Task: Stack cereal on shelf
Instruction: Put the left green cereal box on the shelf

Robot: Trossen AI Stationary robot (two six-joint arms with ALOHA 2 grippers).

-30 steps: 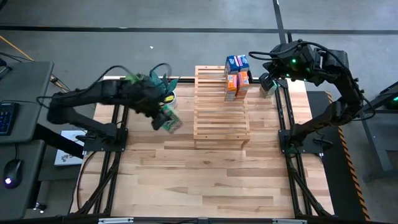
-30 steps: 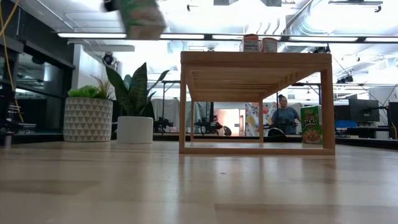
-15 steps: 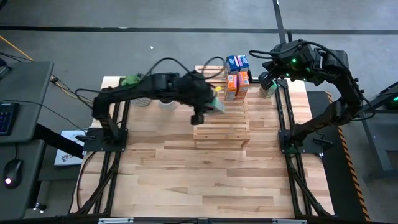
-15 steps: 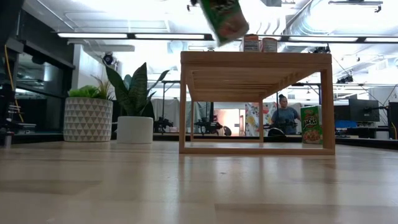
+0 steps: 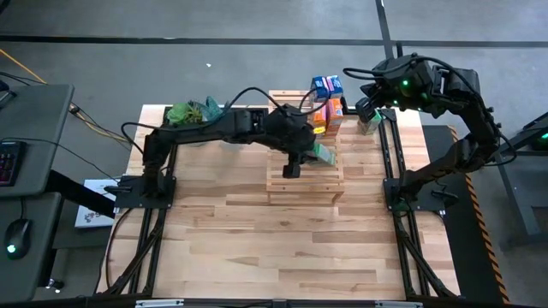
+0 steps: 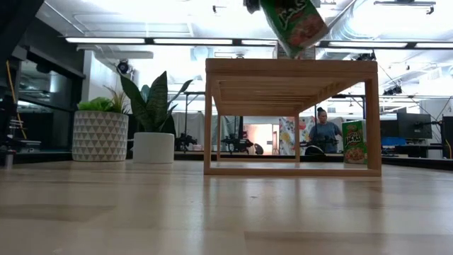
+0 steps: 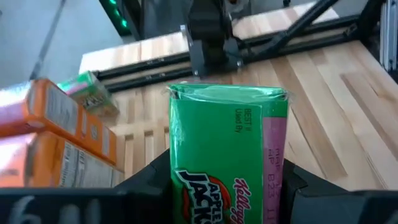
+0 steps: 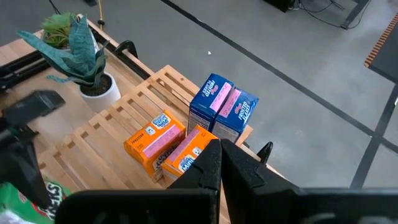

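Observation:
My left gripper (image 5: 301, 152) is out over the pale slatted shelf (image 5: 304, 175), shut on a green cereal box (image 5: 323, 153). In the low view the green box (image 6: 293, 24) hangs tilted just above the shelf top (image 6: 290, 67). Two blue boxes (image 5: 326, 85) and orange boxes (image 5: 325, 117) stand on the shelf's far right corner. Another green box (image 6: 354, 142) stands on the table right of the shelf. My right gripper (image 8: 217, 163) is shut and raised off the shelf's far right corner. My left gripper pinches the green cereal box between its two fingers (image 7: 146, 183), one on each opposite side (image 7: 181, 180), near the end of the box closest to the wrist. The box is lifted clear, tilted, its free end pointing away from the gripper over the slats.
Two potted plants (image 5: 193, 111) stand at the table's far left, a white patterned pot (image 6: 99, 134) and a plain one (image 6: 153, 146). The near half of the plank tabletop (image 5: 274, 239) is bare. A person (image 6: 324, 133) sits in the room behind.
My left gripper has swept from beside the plants toward the table's right, carrying the green box over the shelf to a spot near the orange boxes. The box has stayed lifted and tilted throughout. My right arm has kept still.

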